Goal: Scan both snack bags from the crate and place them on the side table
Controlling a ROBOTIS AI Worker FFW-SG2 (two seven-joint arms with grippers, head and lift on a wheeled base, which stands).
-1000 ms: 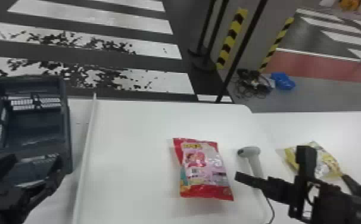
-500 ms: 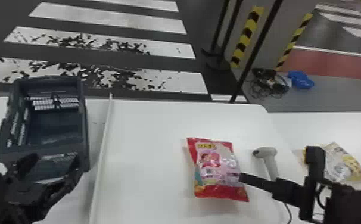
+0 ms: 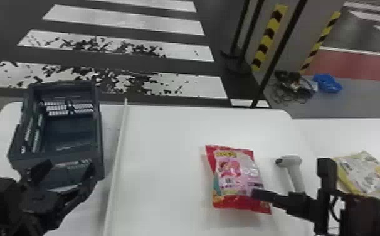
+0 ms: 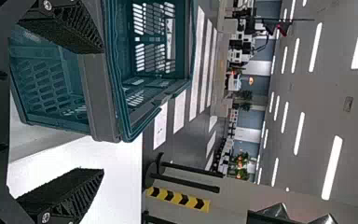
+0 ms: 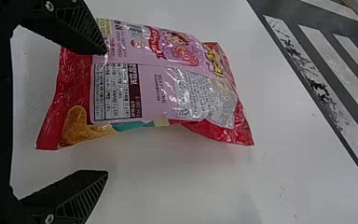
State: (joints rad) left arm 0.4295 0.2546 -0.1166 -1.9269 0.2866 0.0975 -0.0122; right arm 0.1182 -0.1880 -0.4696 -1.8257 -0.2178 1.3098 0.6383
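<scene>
Yellow bag (image 3: 365,172) lies on the side bench (image 3: 340,135), apparently done; red bag (image 3: 239,175) probably awaits scanning and placing, left gripper (image 4: 101,111) and right gripper (image 5: 106,112) both spread.

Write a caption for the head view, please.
Crate at left, red snack bag and scanner on the white table, yellow snack bag at right.
</scene>
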